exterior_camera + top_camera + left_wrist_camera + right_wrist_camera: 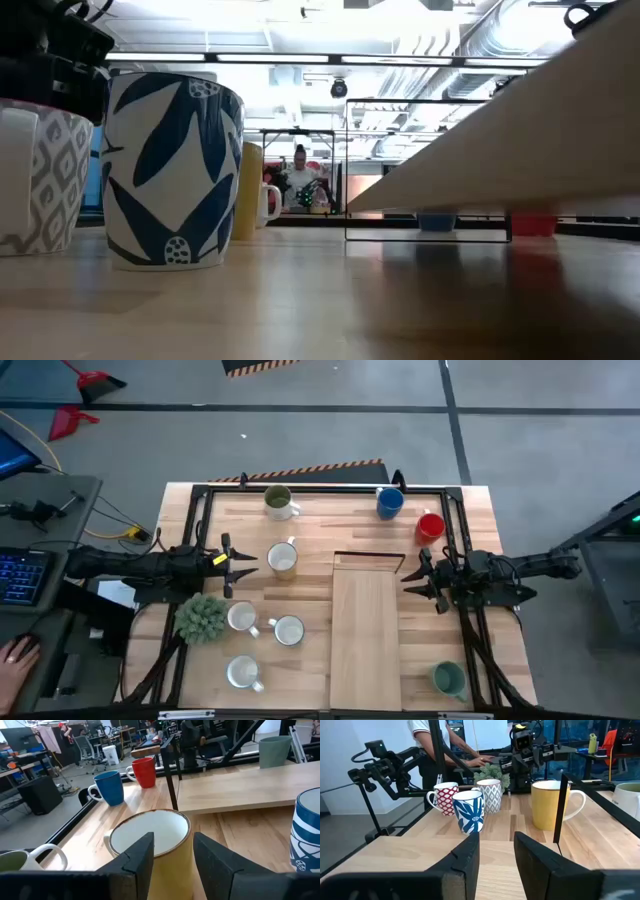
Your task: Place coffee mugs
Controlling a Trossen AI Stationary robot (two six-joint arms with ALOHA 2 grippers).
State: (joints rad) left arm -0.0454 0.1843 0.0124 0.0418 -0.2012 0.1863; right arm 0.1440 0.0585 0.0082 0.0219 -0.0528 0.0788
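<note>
My left gripper (250, 563) (173, 840) is open and level, a little short of the yellow mug with a white inside (283, 559) (150, 837), on the side toward the table's left. That mug stands upright on the table. My right gripper (408, 578) (495, 845) is open above the right edge of the raised wooden board (365, 625) and touches nothing. The olive mug (278, 502), blue mug (390, 503) and red mug (430, 526) stand near the far edge. The teal mug (448, 678) stands near the right corner. Three patterned white mugs (243, 618) (288, 630) (243, 672) stand near left.
A bushy green plant (202, 617) sits just near-side of my left arm, beside the white mugs. A black frame (330, 487) runs round the table top. Bare wood lies between the yellow mug and the board. A person's hand (18, 653) rests off the table's left side.
</note>
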